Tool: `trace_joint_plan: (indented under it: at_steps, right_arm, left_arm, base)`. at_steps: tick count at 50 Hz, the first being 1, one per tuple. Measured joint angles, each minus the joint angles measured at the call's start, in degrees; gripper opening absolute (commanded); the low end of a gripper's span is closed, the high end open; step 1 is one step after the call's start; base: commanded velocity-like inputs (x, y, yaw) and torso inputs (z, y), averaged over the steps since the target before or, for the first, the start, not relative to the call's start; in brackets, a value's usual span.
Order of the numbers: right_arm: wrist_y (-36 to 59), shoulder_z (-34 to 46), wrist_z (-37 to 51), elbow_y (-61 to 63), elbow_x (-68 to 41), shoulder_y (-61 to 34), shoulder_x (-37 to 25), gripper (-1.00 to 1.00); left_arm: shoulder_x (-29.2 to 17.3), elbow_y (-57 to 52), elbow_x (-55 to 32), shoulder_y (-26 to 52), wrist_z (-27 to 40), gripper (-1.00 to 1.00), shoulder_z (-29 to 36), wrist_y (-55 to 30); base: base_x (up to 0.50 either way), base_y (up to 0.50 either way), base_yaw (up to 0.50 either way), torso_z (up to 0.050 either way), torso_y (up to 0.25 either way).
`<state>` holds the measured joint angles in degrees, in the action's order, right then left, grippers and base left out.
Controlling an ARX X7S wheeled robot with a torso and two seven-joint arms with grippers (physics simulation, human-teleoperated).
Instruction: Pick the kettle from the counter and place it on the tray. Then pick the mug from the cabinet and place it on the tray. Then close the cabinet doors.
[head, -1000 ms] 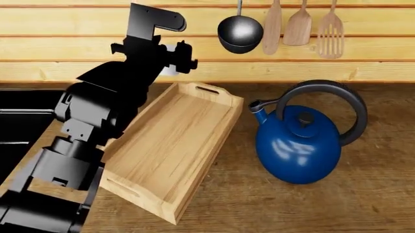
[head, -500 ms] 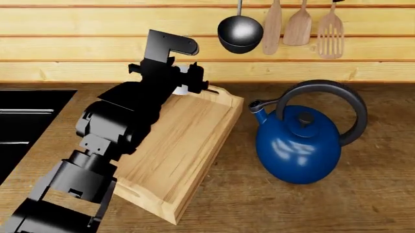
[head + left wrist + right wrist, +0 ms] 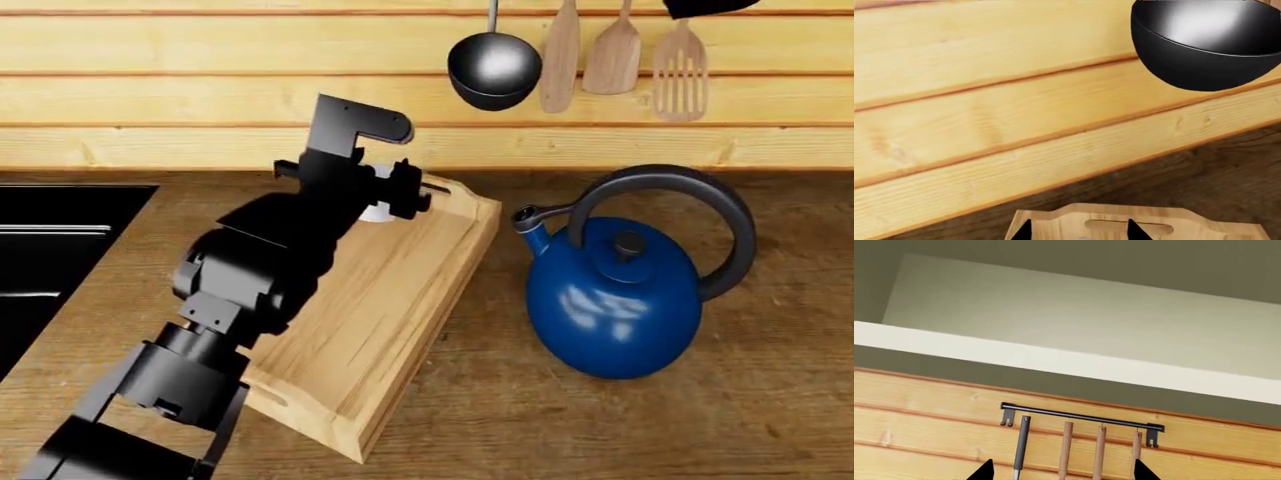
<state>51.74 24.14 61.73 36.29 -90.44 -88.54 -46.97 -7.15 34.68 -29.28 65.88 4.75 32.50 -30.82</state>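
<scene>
The left gripper [image 3: 387, 192] is closed around the white mug [image 3: 383, 200], holding it just over the far end of the tray [image 3: 387, 300]. Its black arm reaches forward and up across the tray's left side. The blue kettle [image 3: 614, 310] stands on the counter [image 3: 747, 420] right of the tray, apart from both grippers. The right gripper [image 3: 1062, 471] shows only two spread fingertips, raised toward the utensil rail [image 3: 1081, 415] and holding nothing.

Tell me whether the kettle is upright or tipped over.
Upright. In the head view the kettle sits on the counter with its lid knob on top and its black handle arching over it, right of the tray.
</scene>
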Motion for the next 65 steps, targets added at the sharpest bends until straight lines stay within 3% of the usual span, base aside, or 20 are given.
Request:
trace_joint_plan:
  at_steps: [17,18,46,65]
  right_arm:
    - [-0.37,0.25,-0.34,-0.01,0.67,0.70,0.13,1.00]
    - [-0.39,0.26,-0.35,0.00,0.70,0.74,0.13,1.00]
    - [-0.90,0.38,-0.81,0.22,1.17,1.69,-0.17,1.00]
    - [1.10,-0.12,-3.84,1.77,-2.53,0.09,-3.73,1.00]
  left_arm:
    - [0.20,1.50,-0.40,-0.18,-0.28,-1.00,0.72,-0.30]
    - [0.20,1.55,-0.43,-0.19,-0.31,1.00,0.75,-0.31]
    - [-0.56,0.13,-3.05,0.80,0.00,1.00,-1.02,0.75]
    - [-9.30,-28.60,-13.54,-0.05,8.22,1.00,-8.81,-9.18]
  base:
    - [0.00,0.00,0.00,0.000,0.001]
    - [0.00,0.00,0.00,0.000,0.000]
    - [0.00,0.00,0.00,0.000,0.000]
    - [0.00,0.00,0.00,0.000,0.000]
